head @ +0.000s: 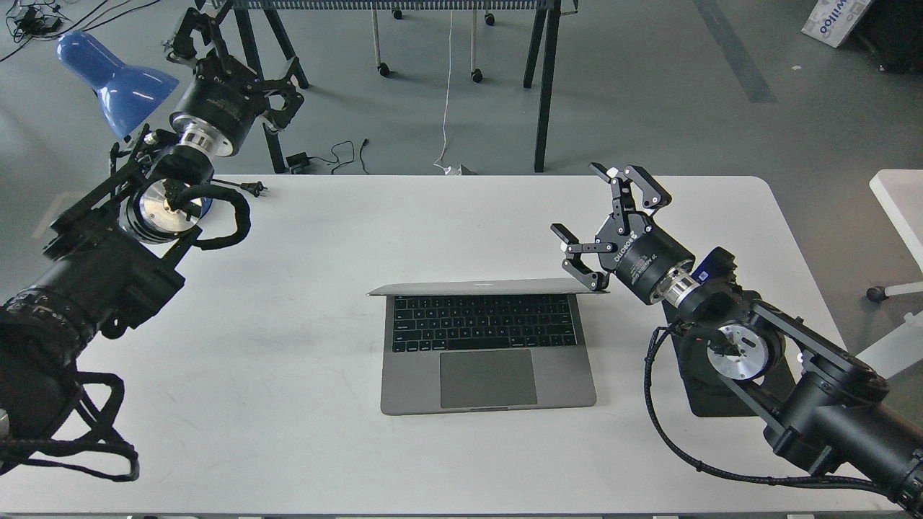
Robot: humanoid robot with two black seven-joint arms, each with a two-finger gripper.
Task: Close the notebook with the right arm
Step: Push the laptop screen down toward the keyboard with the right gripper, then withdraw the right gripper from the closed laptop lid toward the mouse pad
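Note:
The notebook (488, 360) is a grey laptop at the table's middle, keys and trackpad facing me. Its lid (487, 288) stands about upright; I see only its thin top edge, the screen is hidden. My right gripper (584, 216) is open. Its lower finger (585, 277) rests at the lid's right top corner; the other finger points up, away from the notebook. The right arm (728, 339) comes in from the lower right. My left gripper (238, 43) is raised at the far left, past the table's back edge, open and empty.
A black mouse pad (710, 396) lies under the right arm, right of the notebook. A blue lamp (115, 76) stands at the back left beside the left arm. A black plug and cable (249, 189) lie near the table's back left edge. The white table (288, 360) bears all this.

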